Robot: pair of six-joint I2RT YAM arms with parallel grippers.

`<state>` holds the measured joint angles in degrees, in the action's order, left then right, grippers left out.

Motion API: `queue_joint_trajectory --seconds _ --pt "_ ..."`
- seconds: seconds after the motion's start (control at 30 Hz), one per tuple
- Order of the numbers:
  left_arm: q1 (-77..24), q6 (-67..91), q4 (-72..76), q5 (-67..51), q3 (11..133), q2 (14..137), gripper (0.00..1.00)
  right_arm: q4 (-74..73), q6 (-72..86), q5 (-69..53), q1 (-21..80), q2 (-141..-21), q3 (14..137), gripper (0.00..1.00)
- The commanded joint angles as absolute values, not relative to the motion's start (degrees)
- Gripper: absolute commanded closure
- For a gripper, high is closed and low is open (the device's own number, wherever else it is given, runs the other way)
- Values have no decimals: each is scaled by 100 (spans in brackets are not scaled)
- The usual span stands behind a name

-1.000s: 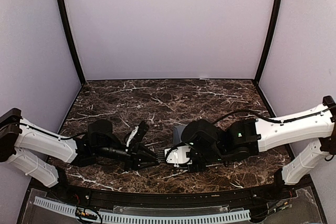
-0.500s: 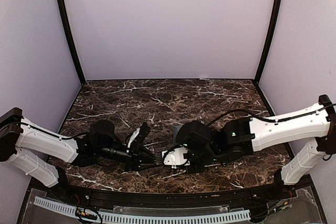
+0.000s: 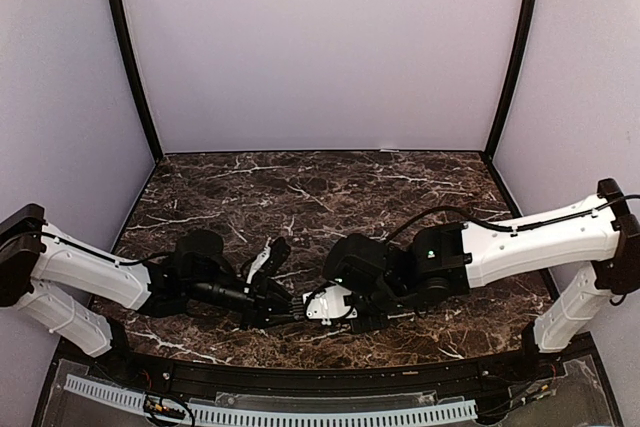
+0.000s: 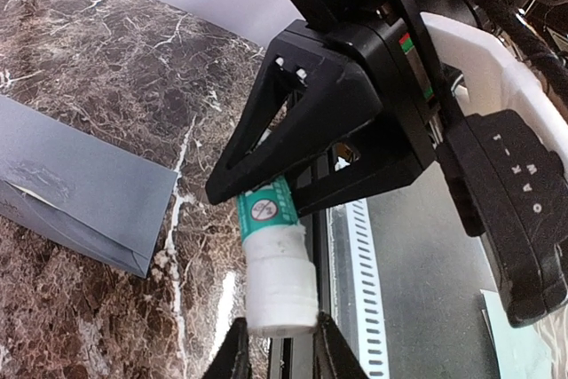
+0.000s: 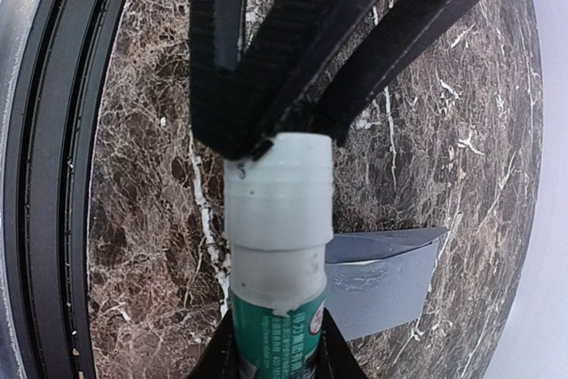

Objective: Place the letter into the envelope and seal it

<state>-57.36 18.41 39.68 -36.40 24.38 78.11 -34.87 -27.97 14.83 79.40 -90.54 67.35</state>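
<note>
A white-and-green glue stick [image 4: 266,212] is held between both grippers, just above the table. My left gripper [image 4: 280,327] is shut on its white cap [image 4: 280,281]. My right gripper [image 5: 277,341] is shut on the green body [image 5: 275,335], and the cap [image 5: 280,184] points away from it into the left fingers [image 5: 222,59]. In the top view the two grippers meet near the front edge, left gripper [image 3: 283,305] against right gripper [image 3: 312,307]. The blue-grey envelope [image 4: 75,188] lies flat on the table beside them, also seen as the envelope [image 5: 386,281]. The letter is out of view.
The dark marble table [image 3: 300,192] stretches back to the lilac walls. A black rail [image 5: 35,175] and a slotted white strip [image 4: 364,290] run along the table's near edge, right beside the grippers. The right arm [image 3: 480,252] lies over the middle right of the table.
The right arm has shifted left and slightly nearer, now covering the envelope corner seen in the top view before. The left gripper has barely moved; both grips are unchanged.
</note>
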Motion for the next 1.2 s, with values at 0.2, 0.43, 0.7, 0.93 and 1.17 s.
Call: queue_joint_trajectory --seconds 0.2,0.43,0.7,0.93,1.17 --pt "-5869 1673 3991 -3581 2774 7860 92 -3525 -2734 1485 8095 -9344 7250 100" --pt "-5930 1644 3937 -3491 2852 7937 92 -3533 -2741 1499 8171 -9462 7437 100" --pt "-5941 1769 4189 -3365 2808 7922 93 -3118 -2726 1383 8185 -9520 7501 100" --pt "-5944 1879 4363 -3411 2805 7986 93 -2727 -2694 1183 8187 -9392 7469 100" --pt "-5941 1881 4556 -3508 2797 8104 93 -2697 -2668 1038 8209 -9476 7581 100"
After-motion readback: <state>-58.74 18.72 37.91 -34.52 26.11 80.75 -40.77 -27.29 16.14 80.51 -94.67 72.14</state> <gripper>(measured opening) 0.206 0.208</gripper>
